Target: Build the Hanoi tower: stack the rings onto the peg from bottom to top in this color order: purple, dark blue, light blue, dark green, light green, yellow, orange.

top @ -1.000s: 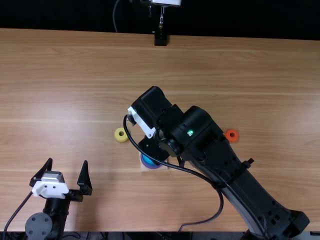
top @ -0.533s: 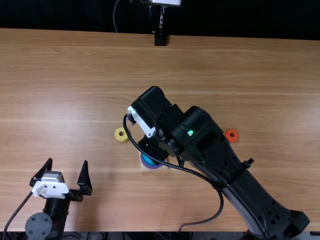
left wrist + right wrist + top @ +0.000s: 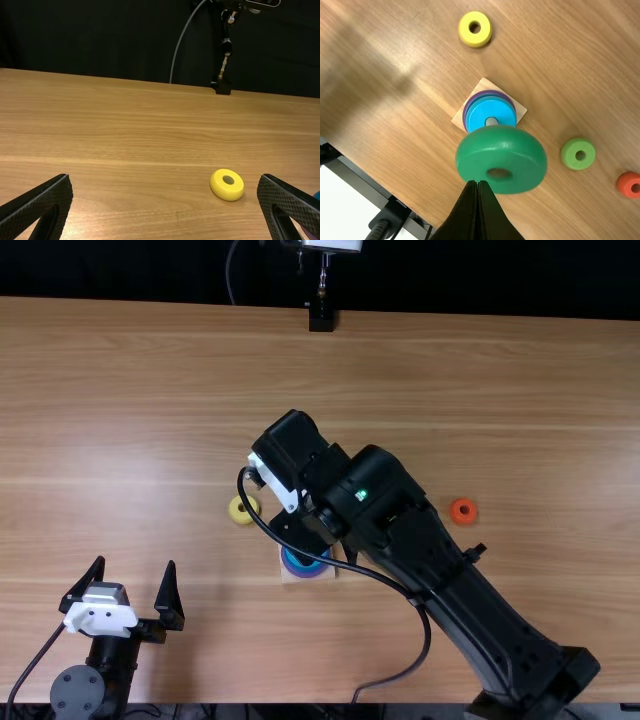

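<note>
My left gripper stands open at the near left in the top view; the left wrist view shows the gripper with its fingers wide apart. My right gripper is over the peg's area, mostly covered by its arm. In the right wrist view this gripper is shut on the dark green ring, held tilted above the table beside the peg. On the square base lie the purple ring, a darker blue rim and the light blue ring.
Loose on the table are the yellow ring, the orange ring and the light green ring. A black stand is at the far edge. The right arm's cable loops over the near middle.
In the top view the right arm has shifted slightly left, uncovering more of the orange ring and the stack's edge. The left arm has kept still.
</note>
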{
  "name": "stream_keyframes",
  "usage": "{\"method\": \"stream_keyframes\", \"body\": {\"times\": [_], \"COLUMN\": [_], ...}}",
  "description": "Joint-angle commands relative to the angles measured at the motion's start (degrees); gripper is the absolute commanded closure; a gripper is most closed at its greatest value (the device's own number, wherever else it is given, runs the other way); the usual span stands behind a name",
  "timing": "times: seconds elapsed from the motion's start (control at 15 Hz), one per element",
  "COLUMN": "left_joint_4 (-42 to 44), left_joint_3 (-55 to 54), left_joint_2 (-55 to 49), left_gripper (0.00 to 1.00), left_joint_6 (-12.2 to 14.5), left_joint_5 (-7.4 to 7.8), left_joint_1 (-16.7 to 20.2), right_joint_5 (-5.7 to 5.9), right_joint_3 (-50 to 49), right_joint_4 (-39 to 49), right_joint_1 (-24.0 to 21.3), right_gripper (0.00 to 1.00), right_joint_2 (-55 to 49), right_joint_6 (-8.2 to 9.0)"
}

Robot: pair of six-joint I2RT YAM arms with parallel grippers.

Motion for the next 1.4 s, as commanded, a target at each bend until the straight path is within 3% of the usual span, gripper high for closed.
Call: {"method": "stream_keyframes", "body": {"times": [0.0, 0.53, 0.8, 1.07, 1.13, 1.2, 1.27, 1.33], "left_joint_4": [-0.03, -0.03, -0.03, -0.03, -0.03, -0.03, -0.03, -0.03], "left_joint_3": [-1.08, -1.08, -1.08, -1.08, -1.08, -1.08, -1.08, -1.08], "left_joint_2": [-0.71, -0.71, -0.71, -0.71, -0.71, -0.71, -0.71, -0.71], "left_gripper": [0.0, 0.0, 0.0, 0.0, 0.0, 0.0, 0.0, 0.0], "left_joint_6": [0.78, 0.78, 0.78, 0.78, 0.78, 0.78, 0.78, 0.78], "left_joint_5": [0.08, -0.03, -0.03, 0.08, 0.08, -0.03, 0.08, 0.08], "left_joint_1": [-0.03, -0.03, -0.03, -0.03, -0.03, -0.03, -0.03, -0.03], "right_joint_5": [0.79, 0.68, 0.47, 0.47, 0.58, 0.68, 0.79, 0.79], "right_joint_3": [0.03, -0.32, -1.47, -0.85, -0.59, -0.59, -0.5, -0.59], "right_joint_4": [0.08, 2.61, 2.71, 2.82, 2.82, 3.35, 3.66, 3.87], "right_joint_1": [-0.59, -0.86, -4.2, -4.63, -4.63, -4.63, -4.63, -4.63], "right_gripper": [1.0, 1.0, 1.0, 1.0, 0.91, 0.61, 0.24, 0.07], "right_joint_2": [1.75, 4.04, 4.04, 4.04, 4.04, 4.04, 3.95, 3.95], "right_joint_6": [-0.17, -0.7, -0.8, -1.12, -1.01, -1.01, -0.8, -0.8]}}
